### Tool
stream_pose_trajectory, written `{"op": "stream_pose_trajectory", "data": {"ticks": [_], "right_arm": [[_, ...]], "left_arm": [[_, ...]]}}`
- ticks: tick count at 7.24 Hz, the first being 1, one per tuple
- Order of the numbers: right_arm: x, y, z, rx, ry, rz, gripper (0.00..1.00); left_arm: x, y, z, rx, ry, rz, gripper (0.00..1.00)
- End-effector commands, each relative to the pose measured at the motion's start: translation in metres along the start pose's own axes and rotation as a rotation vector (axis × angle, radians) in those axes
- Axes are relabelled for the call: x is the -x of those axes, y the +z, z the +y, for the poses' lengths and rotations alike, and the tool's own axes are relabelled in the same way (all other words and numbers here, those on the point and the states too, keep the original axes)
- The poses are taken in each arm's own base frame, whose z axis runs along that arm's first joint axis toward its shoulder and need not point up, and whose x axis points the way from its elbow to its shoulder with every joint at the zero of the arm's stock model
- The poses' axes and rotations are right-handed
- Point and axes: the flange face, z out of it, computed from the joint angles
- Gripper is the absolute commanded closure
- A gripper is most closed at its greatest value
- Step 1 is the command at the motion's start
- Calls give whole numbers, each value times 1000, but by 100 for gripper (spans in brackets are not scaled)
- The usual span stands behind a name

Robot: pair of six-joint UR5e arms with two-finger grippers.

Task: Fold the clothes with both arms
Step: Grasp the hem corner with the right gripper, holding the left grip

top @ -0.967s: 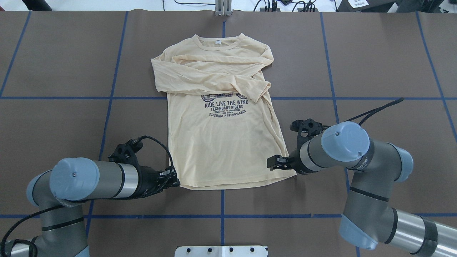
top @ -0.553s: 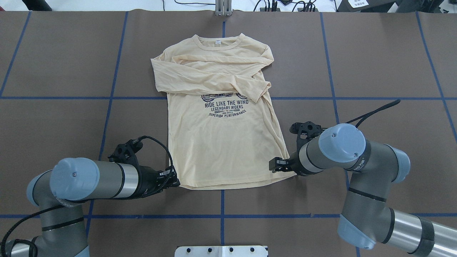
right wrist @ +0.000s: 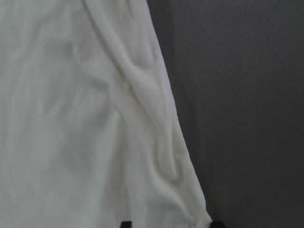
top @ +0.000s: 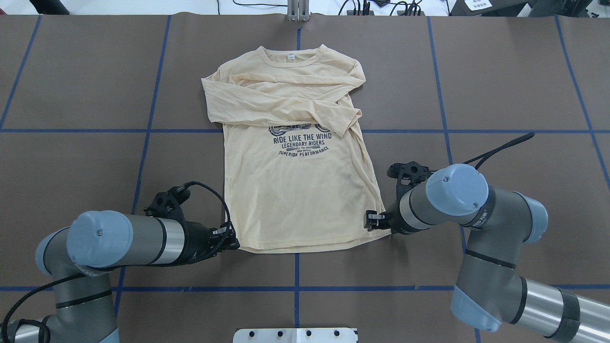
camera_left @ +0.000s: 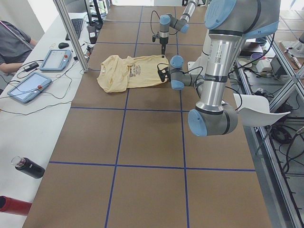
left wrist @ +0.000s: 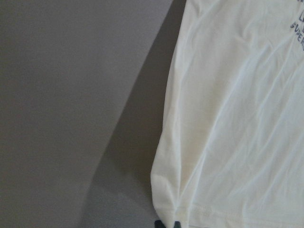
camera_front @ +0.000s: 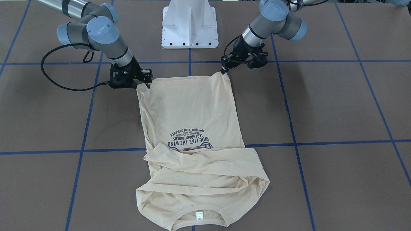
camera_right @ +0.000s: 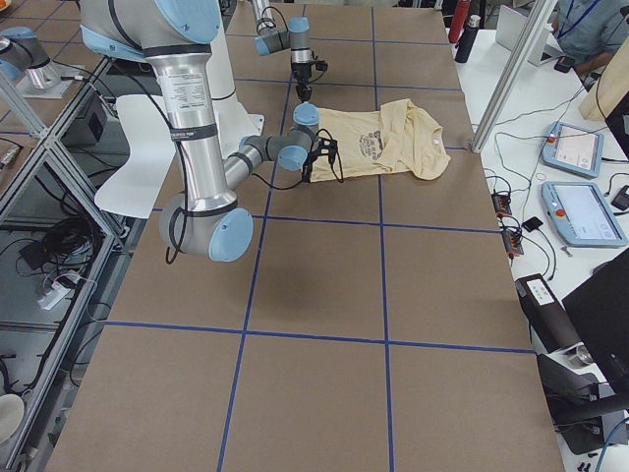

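On the brown bench point(top: 500, 85) the cream T-shirt point(top: 295, 190) lies flat, print up, sleeves folded across its chest. At the T-shirt's hem the left claw point(top: 236, 244) is clenched on one corner, while the right claw point(top: 370, 221) is partly shut, set astride the other corner. Since a second ago the right claw has lowered a little and partly closed at that corner; the left claw and the T-shirt have not moved.
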Motion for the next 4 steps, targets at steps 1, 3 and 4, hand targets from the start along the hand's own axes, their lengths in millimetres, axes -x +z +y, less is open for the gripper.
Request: {"op": "stream_pose_trajectory", "data": {"ticks": [1, 3, 4], "right_arm": [[-1, -2, -2, -2, 3, -2, 38], [-2, -1, -2, -1, 4, 1, 34], [-3, 0, -2, 3, 10, 16, 30]], "left_arm": [[0, 0, 1, 1, 0, -1, 100], [0, 0, 1, 1, 0, -1, 100], [-1, 0, 1, 2, 1, 1, 100]]}}
